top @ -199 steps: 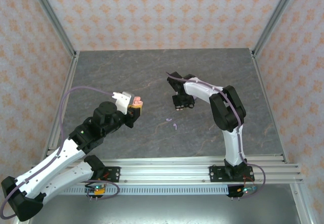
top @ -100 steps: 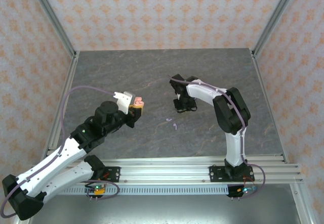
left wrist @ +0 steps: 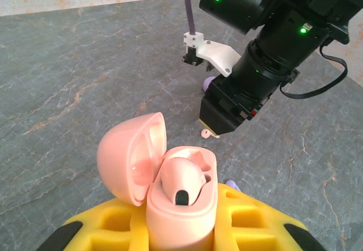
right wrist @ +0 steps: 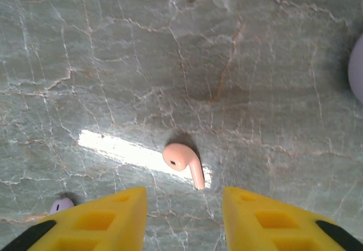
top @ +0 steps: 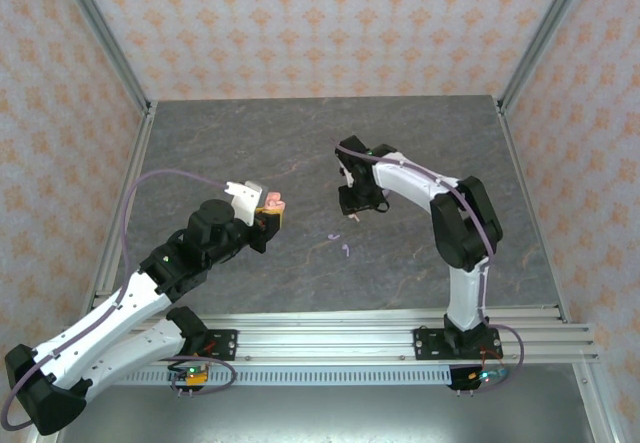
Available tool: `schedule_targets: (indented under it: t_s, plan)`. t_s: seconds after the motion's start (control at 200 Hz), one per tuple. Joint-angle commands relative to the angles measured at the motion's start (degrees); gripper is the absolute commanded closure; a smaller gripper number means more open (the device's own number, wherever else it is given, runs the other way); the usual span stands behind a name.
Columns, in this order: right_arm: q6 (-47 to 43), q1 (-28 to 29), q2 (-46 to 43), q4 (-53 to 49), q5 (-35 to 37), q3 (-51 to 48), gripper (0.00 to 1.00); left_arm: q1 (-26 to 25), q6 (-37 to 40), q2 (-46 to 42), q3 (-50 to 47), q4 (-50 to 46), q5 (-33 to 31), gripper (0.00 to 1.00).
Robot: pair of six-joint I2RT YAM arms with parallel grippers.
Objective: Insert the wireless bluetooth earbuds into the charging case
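Pincer of right arm [right wrist: 182,197] hangs above pink earbud [right wrist: 182,161].

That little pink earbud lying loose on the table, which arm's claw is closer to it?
Right. The right gripper hangs open directly over the pink earbud. The left gripper sits farther off to the side, clamped on the open pink case.

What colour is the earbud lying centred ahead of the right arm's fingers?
Pale pink earbud, clearest in the right wrist view.

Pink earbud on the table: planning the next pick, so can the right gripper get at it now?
Probably yes: the right gripper hangs open right over the pink earbud, nothing lying between them.
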Motion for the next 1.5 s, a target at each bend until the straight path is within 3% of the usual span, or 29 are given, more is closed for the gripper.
schedule_targets:
  t_s: [0.0,0.566,0.936,1.266,1.497]
  plan:
    - [-2.32,-0.23,2.8,-1.63,1.38,2.77,0.57,-0.43,-0.51,-0.11,0.31,2.05,0.1,0.96]
    - [-3.73,1.0,8.67,-5.85,3.05,7.52,0.58,-0.43,-0.28,0.06,0.24,1.78,-0.35,0.96]
    - [-4.01,1.87,10.37,-7.91,4.84,8.85,0.66,-0.43,-0.3,-0.04,0.14,1.7,-0.35,0.96]
    - [-3.47,2.05,11.83,-7.52,5.13,9.03,0.67,-0.43,-0.26,-0.06,-0.11,1.51,-0.52,0.96]
    - [-1.68,1.97,12.42,-6.28,5.15,8.68,0.75,-0.39,-0.35,0.11,-0.28,1.61,-0.17,0.96]
